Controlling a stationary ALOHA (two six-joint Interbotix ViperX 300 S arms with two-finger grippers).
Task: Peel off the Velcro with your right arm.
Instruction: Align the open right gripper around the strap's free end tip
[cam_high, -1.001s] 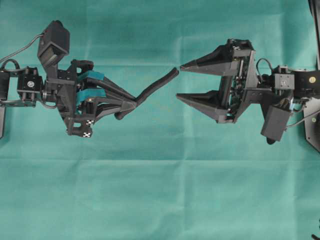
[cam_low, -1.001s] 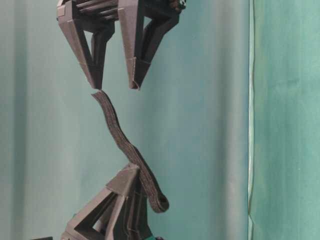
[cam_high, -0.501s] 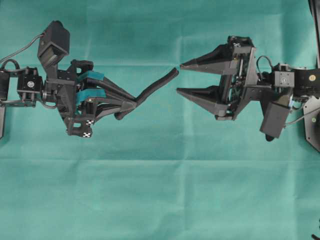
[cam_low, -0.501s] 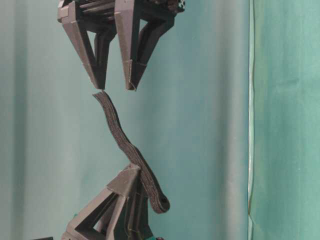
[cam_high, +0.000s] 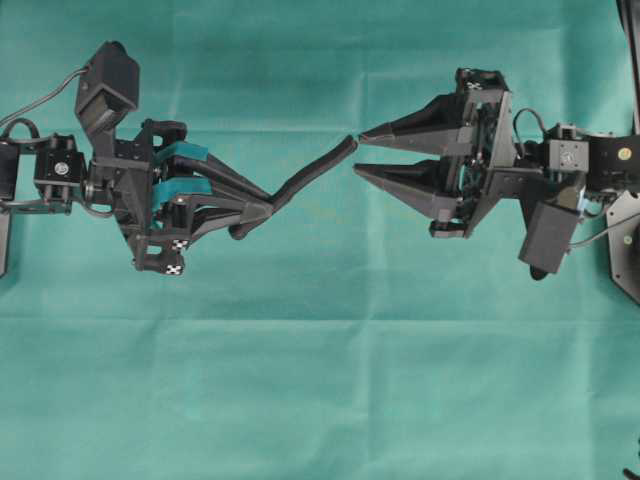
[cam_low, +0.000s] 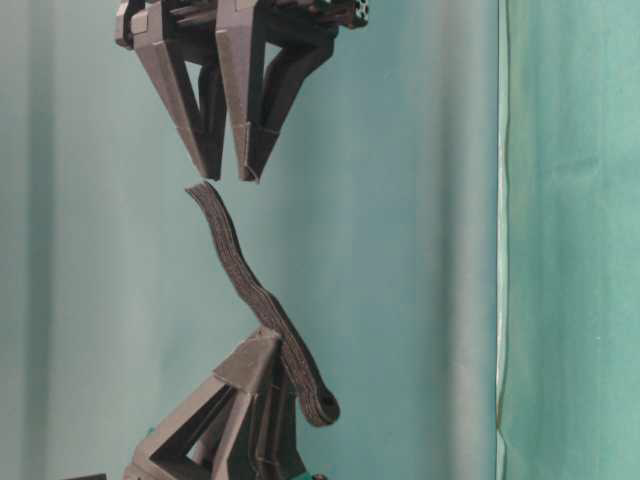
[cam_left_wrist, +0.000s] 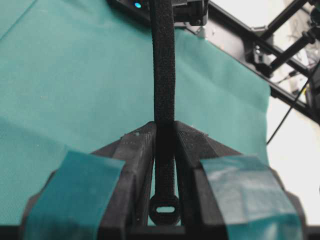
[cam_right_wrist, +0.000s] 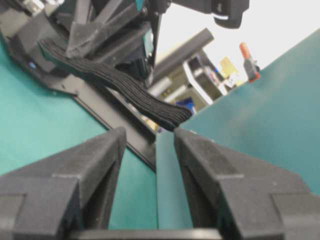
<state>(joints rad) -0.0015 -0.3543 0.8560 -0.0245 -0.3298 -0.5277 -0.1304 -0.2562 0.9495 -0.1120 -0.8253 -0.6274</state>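
Note:
The Velcro (cam_high: 310, 172) is a thin black strip held in the air over the green cloth. My left gripper (cam_high: 268, 210), with teal pads, is shut on its lower part. The looped knob end (cam_left_wrist: 164, 209) hangs behind the fingertips, inside the left gripper (cam_left_wrist: 165, 131). The strip's free end points at my right gripper (cam_high: 359, 152). That gripper has all-black fingers standing a narrow gap apart, with nothing between them. In the right wrist view the Velcro (cam_right_wrist: 125, 87) tip lies just beyond the right gripper (cam_right_wrist: 150, 132), near the right-hand finger. The table-level view shows the right gripper (cam_low: 230, 177) just clear of the Velcro (cam_low: 240, 270).
Green cloth (cam_high: 320, 380) covers the table under both arms. A cloth seam (cam_low: 500, 240) runs vertically in the table-level view. A black frame rail (cam_right_wrist: 115, 125) and an orange clamp (cam_right_wrist: 247, 52) lie beyond the table edge.
The right gripper's fingers have closed from wide apart to a narrow gap, staying just off the strip's free end. The left gripper and the Velcro have not moved.

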